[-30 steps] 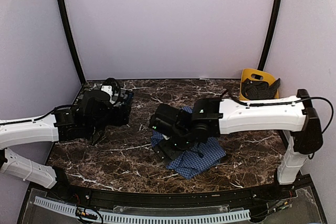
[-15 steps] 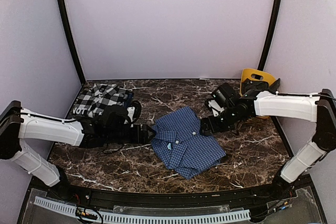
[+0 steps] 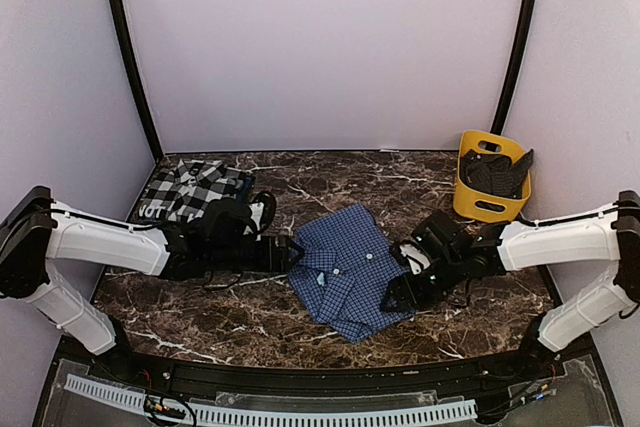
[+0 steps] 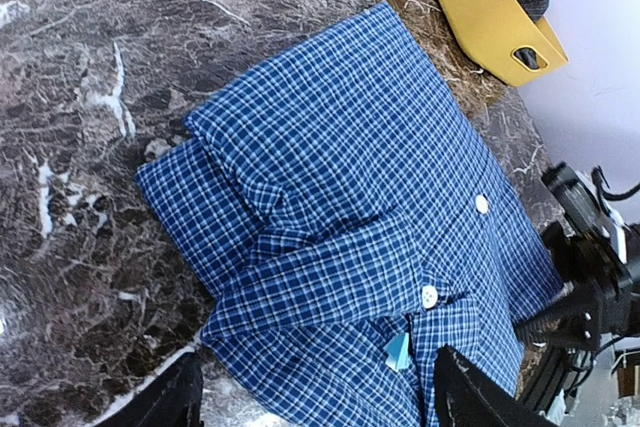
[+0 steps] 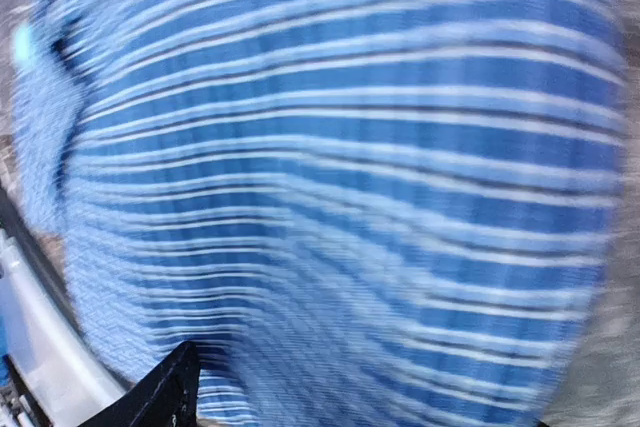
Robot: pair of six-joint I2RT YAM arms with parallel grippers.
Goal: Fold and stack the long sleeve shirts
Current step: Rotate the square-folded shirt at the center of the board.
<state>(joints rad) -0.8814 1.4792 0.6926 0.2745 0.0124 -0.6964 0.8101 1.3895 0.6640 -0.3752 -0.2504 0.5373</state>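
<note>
Blue shirt (image 3: 345,272) lies folded at desk (image 3: 200,307) centre; plaid shirt (image 3: 190,190) back left. Left end effector (image 3: 285,252) gapes empty at its collar edge. Right end effector (image 3: 400,292): grip unclear. Seize both edges evenly before you lift.

Right wrist cam is motion-smeared: the blue shirt (image 5: 340,177) is just streaks filling the view, and only one finger (image 5: 165,392) shows at the bottom edge, so I can't tell how the right gripper (image 3: 400,292) has its jaws. Left wrist cam cuts off the left gripper's (image 3: 285,252) fingers (image 4: 475,397) and the shirt's near part at the bottom, and the yellow bin (image 4: 490,12) at the top. From above, the left arm (image 3: 100,242) hides the plaid shirt's (image 3: 190,187) near edge, the right gripper covers the blue shirt's right edge, and I can't make out the dark stuff (image 3: 492,172) in the bin.
</note>
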